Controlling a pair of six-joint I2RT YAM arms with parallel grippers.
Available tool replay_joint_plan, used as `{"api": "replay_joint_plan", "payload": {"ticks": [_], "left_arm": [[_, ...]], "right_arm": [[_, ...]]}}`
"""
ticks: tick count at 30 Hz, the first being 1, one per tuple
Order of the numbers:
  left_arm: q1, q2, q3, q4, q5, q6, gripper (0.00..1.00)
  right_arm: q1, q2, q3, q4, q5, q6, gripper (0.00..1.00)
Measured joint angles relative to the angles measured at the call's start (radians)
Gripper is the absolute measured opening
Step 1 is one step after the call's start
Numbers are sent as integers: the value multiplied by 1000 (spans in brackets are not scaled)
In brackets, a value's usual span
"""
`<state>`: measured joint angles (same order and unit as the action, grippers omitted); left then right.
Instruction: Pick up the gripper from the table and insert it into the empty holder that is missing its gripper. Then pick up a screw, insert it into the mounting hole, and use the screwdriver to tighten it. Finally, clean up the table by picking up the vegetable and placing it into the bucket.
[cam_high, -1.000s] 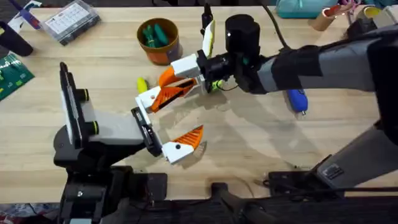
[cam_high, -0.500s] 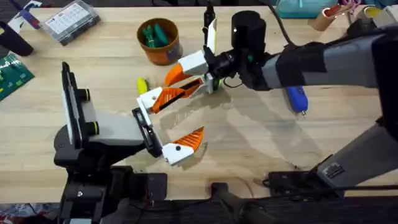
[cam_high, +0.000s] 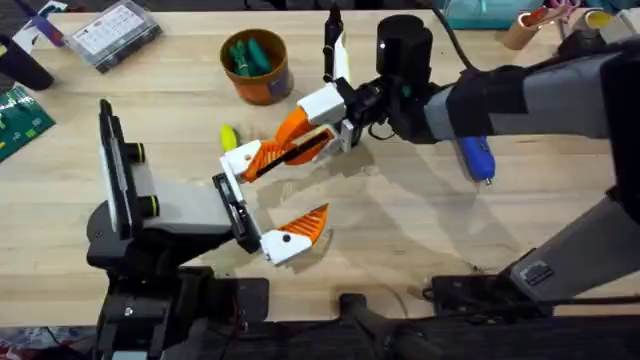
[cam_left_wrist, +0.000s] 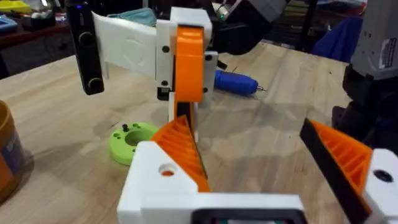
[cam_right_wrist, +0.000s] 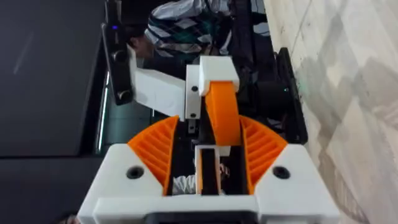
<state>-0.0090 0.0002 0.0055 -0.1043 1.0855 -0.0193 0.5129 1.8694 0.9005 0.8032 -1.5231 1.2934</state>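
The right arm reaches in from the right across the middle of the table, wrist rolled on its side, and its right gripper (cam_high: 335, 125) is part open and empty. In the right wrist view the ribbed orange pads (cam_right_wrist: 155, 149) stand apart with nothing held between them.

The left arm sits low at the near left, forearm pointing right. Its left gripper (cam_high: 268, 200) stands wide, one orange-tipped finger far, the other near. The right gripper's orange finger lies just beside the far finger, tilted; whether they touch I cannot tell.

The screwdriver (cam_high: 477, 160) lies right of the right wrist. The yellow vegetable (cam_high: 228, 135) lies left of the right gripper, and the bucket (cam_high: 256, 66) stands beyond it at the far side. A lime-green ring (cam_left_wrist: 132, 140) lies flat under the right gripper in the left wrist view
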Motion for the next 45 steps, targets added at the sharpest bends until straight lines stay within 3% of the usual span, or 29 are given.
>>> {"api": "replay_joint_plan", "payload": {"ticks": [4, 8, 13, 25, 45], "left_arm": [[0, 0, 0, 0, 0, 0, 988], [0, 0, 0, 1, 0, 4, 988], [0, 0, 2, -1, -1, 15, 988], [0, 0, 2, -2, -13, -23, 988], [4, 5, 2, 4, -60, -49, 986]], "right_arm": [[0, 0, 0, 1, -1, -2, 465], [0, 0, 0, -3, -1, -5, 326], [0, 15, 0, -10, 2, -5, 25], [11, 19, 14, -160, 37, -74, 12], [24, 13, 17, -153, 144, -62, 10]]}}
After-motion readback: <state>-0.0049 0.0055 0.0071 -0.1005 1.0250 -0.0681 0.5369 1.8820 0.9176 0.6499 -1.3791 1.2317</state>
